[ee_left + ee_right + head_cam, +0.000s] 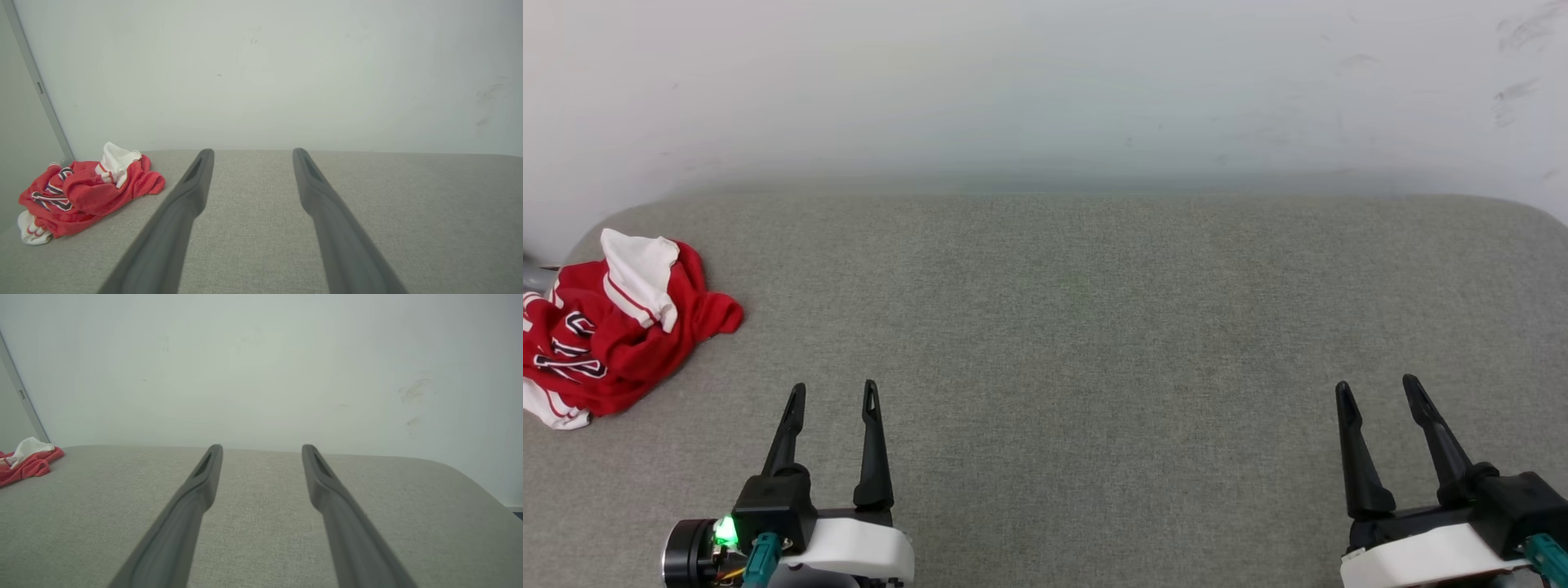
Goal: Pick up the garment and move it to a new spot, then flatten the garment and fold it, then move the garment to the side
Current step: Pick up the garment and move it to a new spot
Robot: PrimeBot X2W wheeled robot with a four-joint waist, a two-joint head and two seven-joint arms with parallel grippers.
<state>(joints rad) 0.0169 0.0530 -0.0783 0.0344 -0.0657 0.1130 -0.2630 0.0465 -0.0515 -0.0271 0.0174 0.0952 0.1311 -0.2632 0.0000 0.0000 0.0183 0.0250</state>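
On the grey padded surface (pixel 1094 327), the garment (pixel 613 331) lies crumpled at the left edge. Your left gripper (pixel 834 387) and right gripper (pixel 1376 384) stand with jaws apart, empty. Reach with the left and pinch one thick red fold deeply.

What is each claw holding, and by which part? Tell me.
Nothing is held. The left claw and right claw stand open and empty; the garment lies crumpled, apart from both.

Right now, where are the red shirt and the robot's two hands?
garment (pixel 645 351), head view, on the crumpled red fabric at its middle.
left hand (pixel 834 386), head view, midway between its two fingertips.
right hand (pixel 1376 382), head view, midway between its two fingertips.
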